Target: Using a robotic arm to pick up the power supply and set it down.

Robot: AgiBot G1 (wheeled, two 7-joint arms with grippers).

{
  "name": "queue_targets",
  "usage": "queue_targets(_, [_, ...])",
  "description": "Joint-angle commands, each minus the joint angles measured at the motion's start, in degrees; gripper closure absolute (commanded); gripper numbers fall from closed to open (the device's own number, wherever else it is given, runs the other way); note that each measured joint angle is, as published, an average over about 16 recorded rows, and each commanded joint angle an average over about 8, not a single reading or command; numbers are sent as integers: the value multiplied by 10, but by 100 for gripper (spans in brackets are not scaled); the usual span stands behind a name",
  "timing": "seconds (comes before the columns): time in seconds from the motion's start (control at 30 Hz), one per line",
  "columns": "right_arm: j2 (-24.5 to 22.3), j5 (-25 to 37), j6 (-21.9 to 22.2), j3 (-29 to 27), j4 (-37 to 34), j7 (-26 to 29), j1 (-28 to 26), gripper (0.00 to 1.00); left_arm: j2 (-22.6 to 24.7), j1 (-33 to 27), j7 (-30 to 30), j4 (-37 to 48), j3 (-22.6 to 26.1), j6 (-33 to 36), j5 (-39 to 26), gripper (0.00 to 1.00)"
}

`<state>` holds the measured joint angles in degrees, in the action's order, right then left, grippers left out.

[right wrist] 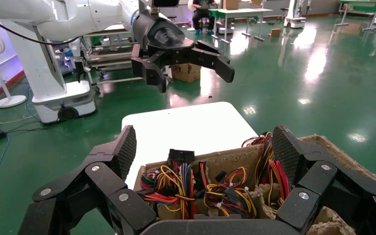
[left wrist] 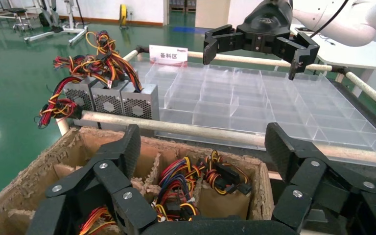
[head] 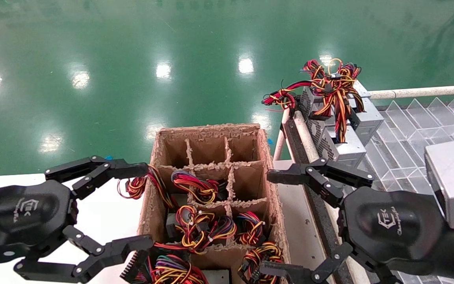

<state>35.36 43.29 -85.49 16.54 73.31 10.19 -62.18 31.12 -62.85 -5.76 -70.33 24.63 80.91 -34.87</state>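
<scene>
Both claws are being held wide open with nothing gripped: the left gripper [head: 142, 205] beside the cardboard box [head: 160, 165], the right gripper [head: 268, 223] on its other side. Power supplies [head: 337, 118] are being kept on the clear tray [head: 408, 130], well beyond the right gripper; more wire bundles [head: 199, 228] are sitting inside the box.

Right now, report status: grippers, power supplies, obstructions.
Left gripper open, empty, at the cardboard divider box's left side. Right gripper open, empty, at its right. Power supplies in compartments, wires tangled on top.
</scene>
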Motion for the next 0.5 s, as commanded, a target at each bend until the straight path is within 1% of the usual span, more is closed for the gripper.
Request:
queue_targets(0.03, [-1, 0, 0, -1, 0, 0, 1, 0, 0, 0, 0, 0, 0, 0, 0, 100])
queue_targets(0.17, [11, 32, 3, 13, -4, -10, -14, 0, 0, 0, 0, 0, 0, 0, 0, 100])
queue_targets(0.27, [28, 64, 4, 28, -14, -21, -31, 0, 0, 0, 0, 0, 0, 0, 0, 100])
queue_targets(0.5, [94, 152, -10, 77, -78, -60, -92, 0, 0, 0, 0, 0, 0, 0, 0, 100])
